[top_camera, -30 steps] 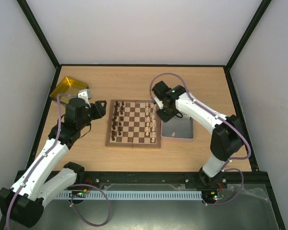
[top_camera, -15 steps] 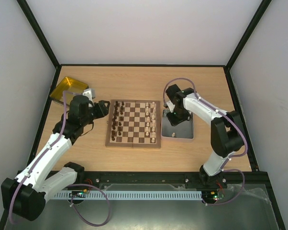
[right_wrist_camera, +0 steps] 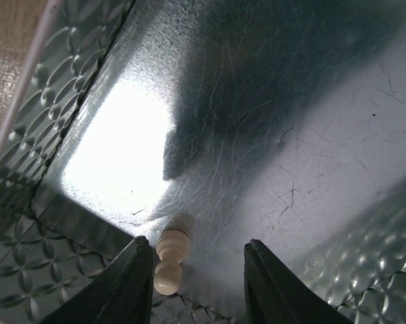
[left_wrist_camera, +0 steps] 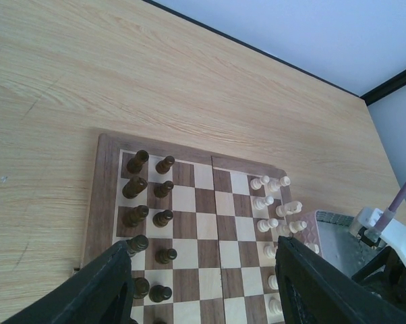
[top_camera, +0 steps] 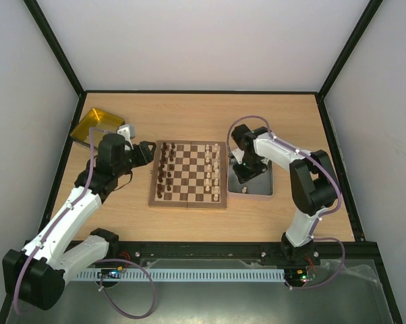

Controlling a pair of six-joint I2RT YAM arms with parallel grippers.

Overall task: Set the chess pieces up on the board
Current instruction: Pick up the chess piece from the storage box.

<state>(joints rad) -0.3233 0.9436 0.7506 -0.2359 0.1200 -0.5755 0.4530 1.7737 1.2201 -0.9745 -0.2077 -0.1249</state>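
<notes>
Two-fingered right gripper [right_wrist_camera: 194,246] spread, low inside tray [right_wrist_camera: 291,135].

walls [top_camera: 203,40]: pale; table [top_camera: 189,115]: light wood; frame [top_camera: 54,47]: black

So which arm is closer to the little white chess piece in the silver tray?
Right. The right gripper hangs open right over the pale piece lying in the grey tray. The left gripper is across the board, open at its opposite edge.
</notes>
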